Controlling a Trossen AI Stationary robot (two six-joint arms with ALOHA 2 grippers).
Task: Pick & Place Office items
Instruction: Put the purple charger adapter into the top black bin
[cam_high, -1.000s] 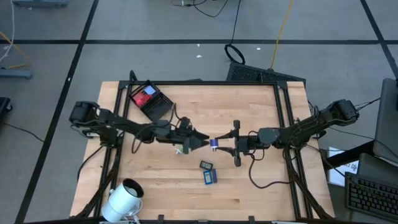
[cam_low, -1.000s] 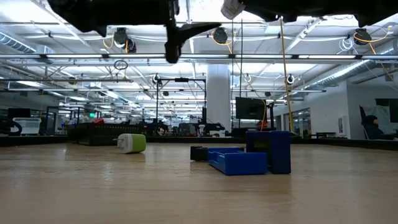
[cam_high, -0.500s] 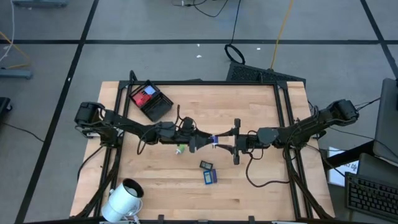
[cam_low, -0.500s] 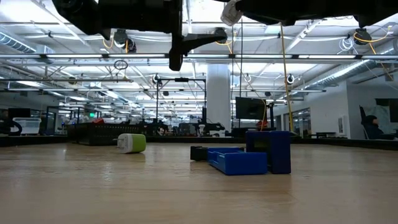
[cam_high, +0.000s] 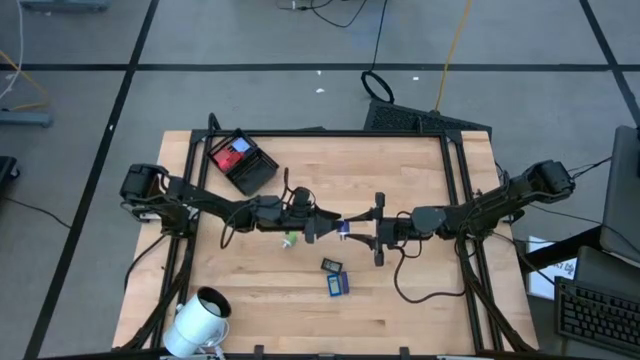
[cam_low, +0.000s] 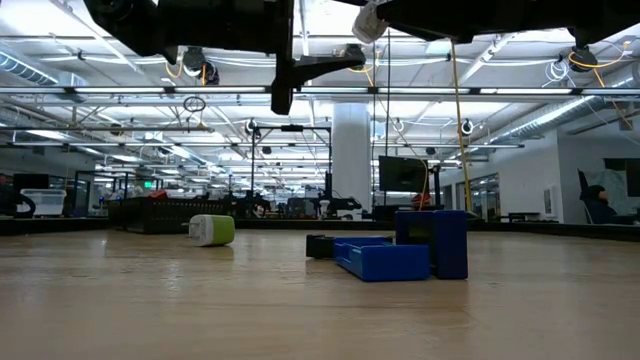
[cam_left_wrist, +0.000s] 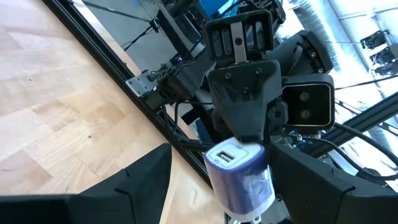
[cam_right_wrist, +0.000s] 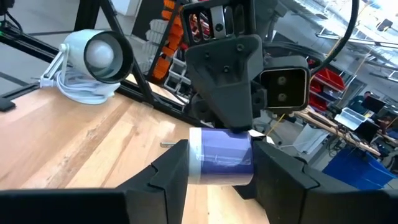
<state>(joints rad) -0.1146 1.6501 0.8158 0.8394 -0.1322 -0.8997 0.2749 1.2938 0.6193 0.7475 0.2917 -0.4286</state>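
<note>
A small purple-and-white charger block (cam_high: 343, 228) hangs high over the table's middle, with my right gripper (cam_right_wrist: 221, 148) shut on it. My left gripper (cam_left_wrist: 224, 152) faces it from the table's left, open, with one finger on each side of the block. I cannot tell whether those fingers touch it. On the table lie a green-and-white bit (cam_high: 290, 240), a dark flat item (cam_high: 332, 265) and a blue one (cam_high: 338, 284). The black tray (cam_high: 258, 172) at the far left holds red and blue items. My right gripper pinches the charger block between its two fingers, one on each of two opposite sides (cam_right_wrist: 200, 167). The fingers lie level and come from the table's right. The block is lifted clear of the table, and its socket end faces the table's far side.
A large white cylinder (cam_high: 203, 318) lies at the near left corner. A black frame (cam_high: 330, 133) runs along the table's edges. In the low view the green-and-white bit (cam_low: 212, 230) and the blue items (cam_low: 395, 258) rest on the wood below both arms.
My left gripper has moved a little toward the table's right and turned at the wrist. Its fingers now stand around the block. For the last half second it has kept still. The block has not shifted.
</note>
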